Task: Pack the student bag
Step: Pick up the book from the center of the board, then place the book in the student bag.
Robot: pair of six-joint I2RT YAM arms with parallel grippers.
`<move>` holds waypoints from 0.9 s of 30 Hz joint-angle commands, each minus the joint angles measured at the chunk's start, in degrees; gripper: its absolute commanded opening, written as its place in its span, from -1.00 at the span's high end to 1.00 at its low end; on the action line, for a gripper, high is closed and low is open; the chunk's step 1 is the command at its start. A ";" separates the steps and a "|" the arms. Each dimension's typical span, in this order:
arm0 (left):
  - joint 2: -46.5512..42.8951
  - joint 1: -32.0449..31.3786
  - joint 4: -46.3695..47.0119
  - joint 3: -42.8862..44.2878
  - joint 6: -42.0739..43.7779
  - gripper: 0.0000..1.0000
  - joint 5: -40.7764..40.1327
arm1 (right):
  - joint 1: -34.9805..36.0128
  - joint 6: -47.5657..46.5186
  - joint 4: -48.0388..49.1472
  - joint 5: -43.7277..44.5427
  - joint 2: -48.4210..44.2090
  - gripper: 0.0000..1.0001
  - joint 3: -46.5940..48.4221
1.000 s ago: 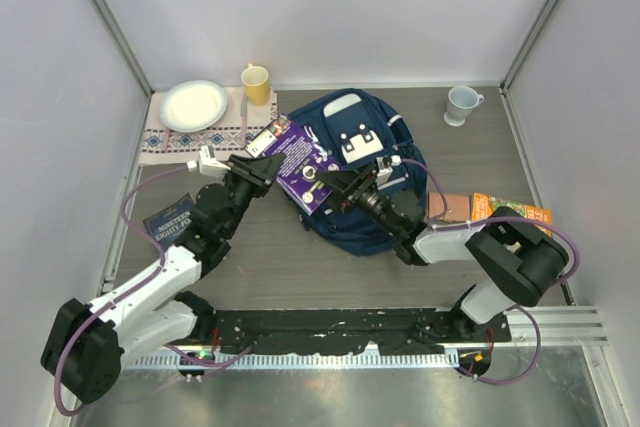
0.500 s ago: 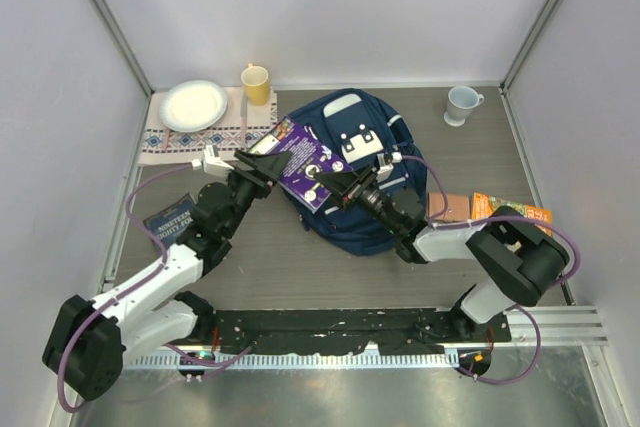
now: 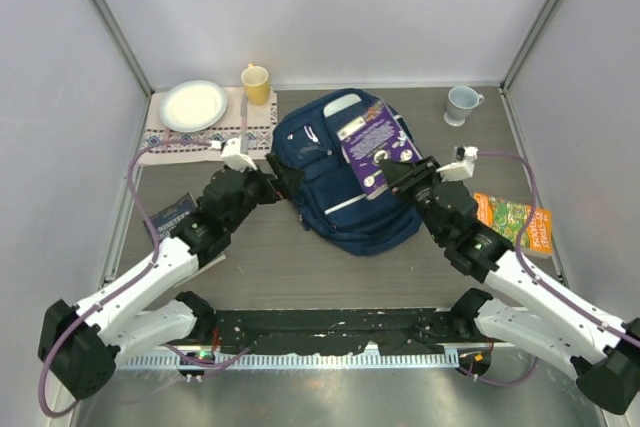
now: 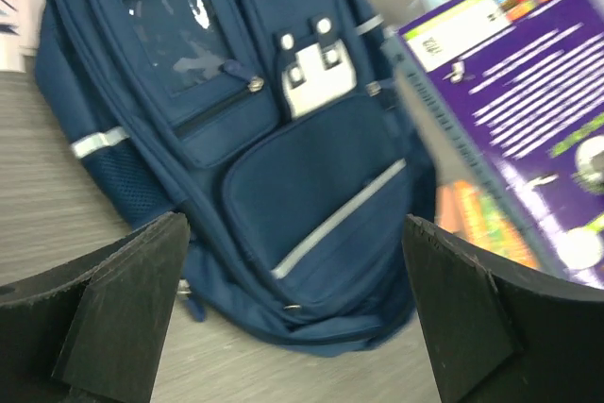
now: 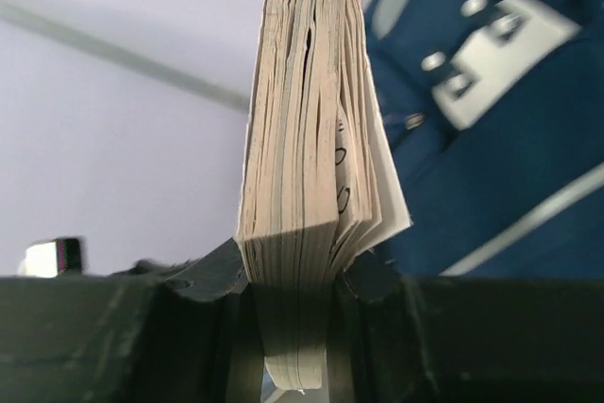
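The student bag (image 3: 335, 197) is a navy-blue backpack lying flat mid-table, its white buckled flap (image 4: 310, 82) facing up. A purple book (image 3: 372, 149) is held above the bag's right half, and my right gripper (image 3: 403, 176) is shut on its lower edge. In the right wrist view the book's page block (image 5: 307, 167) stands pinched between the jaws of my right gripper (image 5: 297, 327), with the bag (image 5: 500, 148) behind it. My left gripper (image 3: 281, 179) hangs open at the bag's left edge. Nothing lies between its fingers (image 4: 118, 304), and the purple book (image 4: 528, 110) is off to the right.
A white plate (image 3: 194, 104) rests on a patterned placemat (image 3: 165, 142) at the back left, beside a yellow cup (image 3: 256, 83). A pale mug (image 3: 461, 103) stands back right. A dark book (image 3: 172, 215) lies on the left, an orange book (image 3: 512, 219) on the right.
My left gripper let go of the purple book and opened wide, barely moving from its place. My right gripper closed on the book and carried it right, over the bag's right half.
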 commanded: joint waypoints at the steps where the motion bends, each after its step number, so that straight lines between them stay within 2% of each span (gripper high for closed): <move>1: 6.98 -9.01 -12.39 9.62 17.80 -0.99 -10.82 | -1.11 -6.98 -17.36 15.34 -4.65 0.98 4.72; 4: 12.08 -14.03 -12.94 13.24 22.11 -0.99 -13.76 | -1.20 -8.82 -21.93 18.41 -7.38 0.99 6.48; 7: 15.60 -14.74 -11.37 15.53 23.35 -0.99 -11.04 | -1.29 -10.41 -26.50 21.66 -10.28 0.98 8.15; 14: 20.96 -17.55 -8.38 18.35 29.06 -0.99 -11.40 | -1.37 -11.21 -36.96 24.14 -13.71 0.98 12.02; 20: 29.55 -18.61 -9.51 24.23 32.05 -0.99 -4.72 | -1.37 -9.98 -39.78 24.58 -16.78 0.98 12.02; 27: 38.53 -19.31 -11.10 31.17 34.25 -0.99 -2.96 | -1.37 -7.87 -40.75 21.51 -17.32 0.98 11.50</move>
